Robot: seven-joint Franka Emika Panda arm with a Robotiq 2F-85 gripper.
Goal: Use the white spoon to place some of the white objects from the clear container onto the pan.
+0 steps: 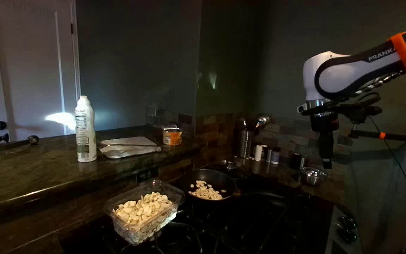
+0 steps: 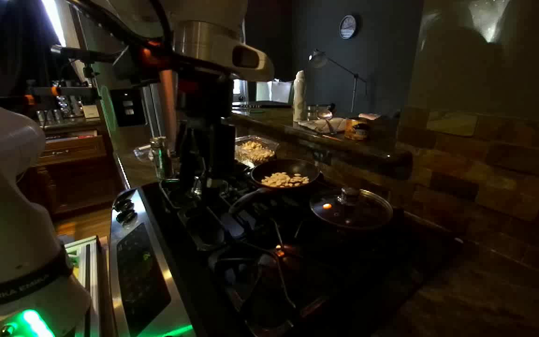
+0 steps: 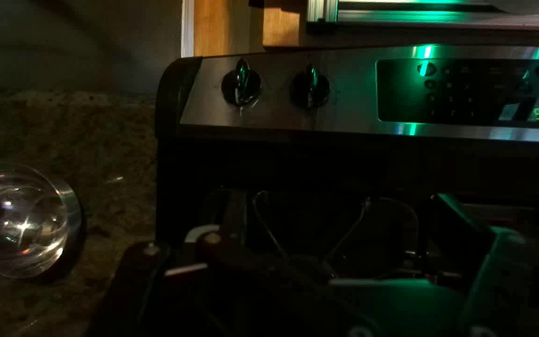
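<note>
In an exterior view the claw (image 1: 326, 163) hangs released, three o'clock of the pan (image 1: 222, 180); white pieces (image 1: 206, 191) inside suggest partial scooping, gripping the unseen spoon likely next.

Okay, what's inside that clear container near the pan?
The clear container holds a heap of small, pale, flattish white objects; some also show through its side. Anything buried in the middle is covered.

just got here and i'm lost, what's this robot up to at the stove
A robot arm is meant to spoon pale pieces from the tub into the pan. Now its gripper hangs open over the stove, away from the pan and seemingly holding nothing. Some pieces lie in the pan, many more in the tub; I can't make out the spoon.
</note>
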